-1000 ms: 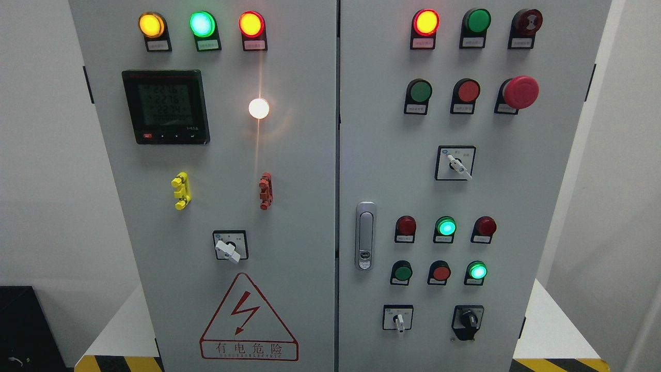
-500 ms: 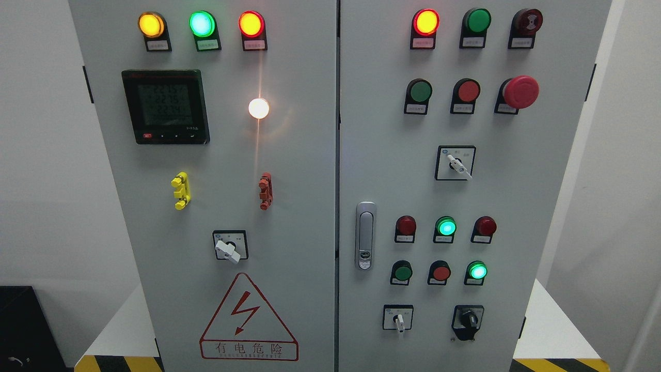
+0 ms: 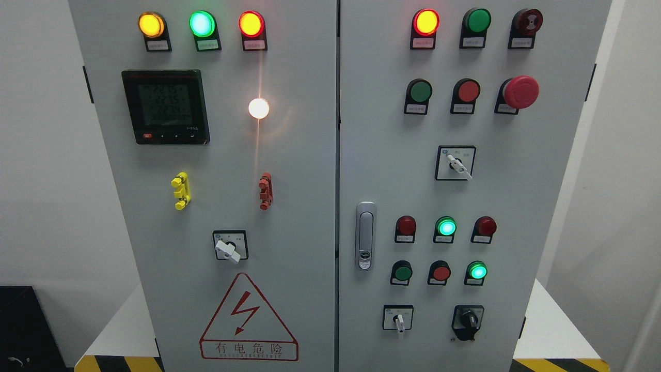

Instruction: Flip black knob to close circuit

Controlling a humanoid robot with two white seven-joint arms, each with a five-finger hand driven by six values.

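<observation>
I see one black knob (image 3: 469, 320) low on the cabinet's right door (image 3: 542, 206), three white-handled selector switches (image 3: 229, 250), neither hand visible, so grip state unknowable.

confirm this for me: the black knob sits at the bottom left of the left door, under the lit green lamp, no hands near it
Not quite. The head view shows the black knob at the bottom right of the right door, under the lit green lamp. No hands appear near it.

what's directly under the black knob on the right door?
Under the black rotary knob, only bare grey cabinet door down to the frame's bottom edge. Anything lower is out of view.
</observation>
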